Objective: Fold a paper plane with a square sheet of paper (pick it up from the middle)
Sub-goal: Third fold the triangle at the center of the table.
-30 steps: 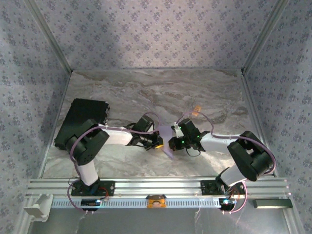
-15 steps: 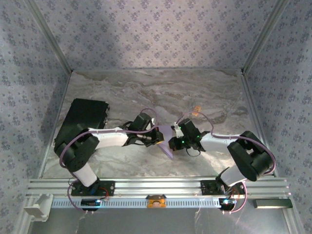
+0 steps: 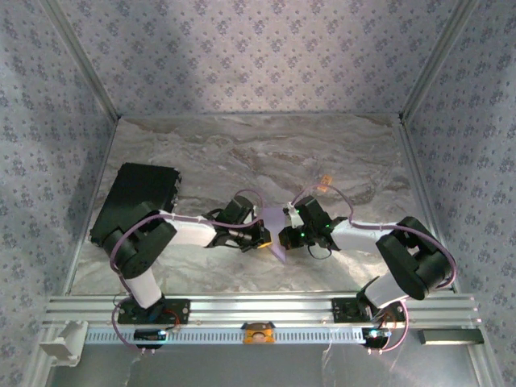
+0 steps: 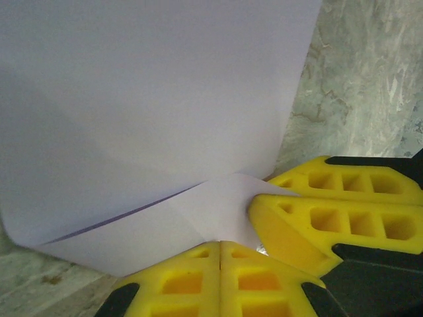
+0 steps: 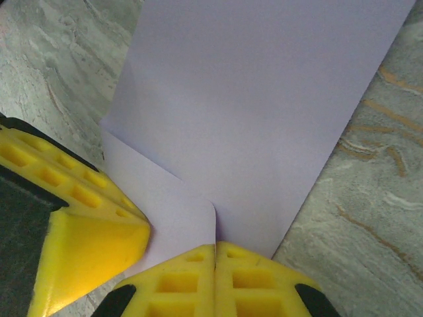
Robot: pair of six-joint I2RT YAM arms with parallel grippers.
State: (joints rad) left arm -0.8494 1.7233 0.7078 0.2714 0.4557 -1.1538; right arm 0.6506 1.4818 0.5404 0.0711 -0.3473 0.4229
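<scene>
Overhead, a marbled grey-brown table [image 3: 242, 153] sits inside walls [image 3: 258, 56] papered in a lavender floral print, with a black rectangular pad [image 3: 133, 201] lying at its left. Near the table's middle, the left gripper [image 3: 263, 235] and right gripper [image 3: 284, 236] meet at the pale lavender sheet of paper [image 3: 276, 222]. From the left wrist, its yellow fingers press together on the sheet's lower edge, beside a folded corner flap. From the right wrist, its fingers likewise clamp the sheet's edge over the veined surface.

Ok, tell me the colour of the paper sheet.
The sheet of paper is plain pale lavender, clearest in the right wrist view.
</scene>
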